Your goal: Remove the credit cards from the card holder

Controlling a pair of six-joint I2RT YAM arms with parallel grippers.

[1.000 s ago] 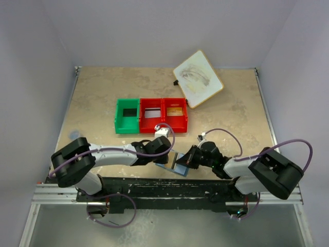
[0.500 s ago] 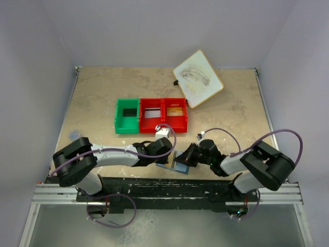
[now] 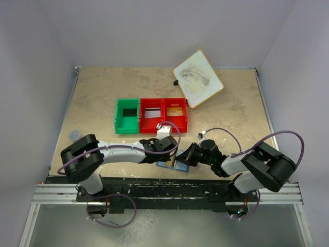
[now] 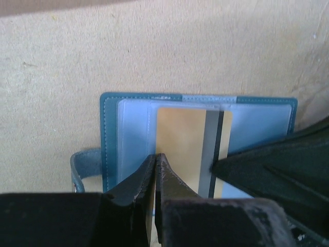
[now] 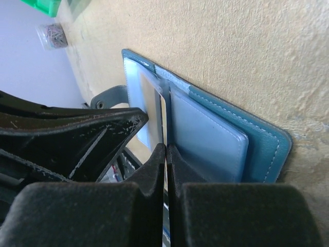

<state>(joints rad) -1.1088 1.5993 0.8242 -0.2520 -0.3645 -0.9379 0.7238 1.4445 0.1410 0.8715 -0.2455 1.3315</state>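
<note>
Blue card holder (image 3: pixel 165 165): top view, on the table (image 3: pixel 92 103) near its front edge, between left gripper (image 3: pixel 172 156) and right gripper (image 3: pixel 179 161). Left wrist view: holder open, tan-orange card (image 4: pixel 185 144) on its pale panel; left jaws closed at the card's edge. Right wrist view: right jaws pinching that card, seen edge-on.

Beige marbled table (image 3: pixel 103 98) between plain pale lavender walls (image 3: pixel 154 31)
</note>
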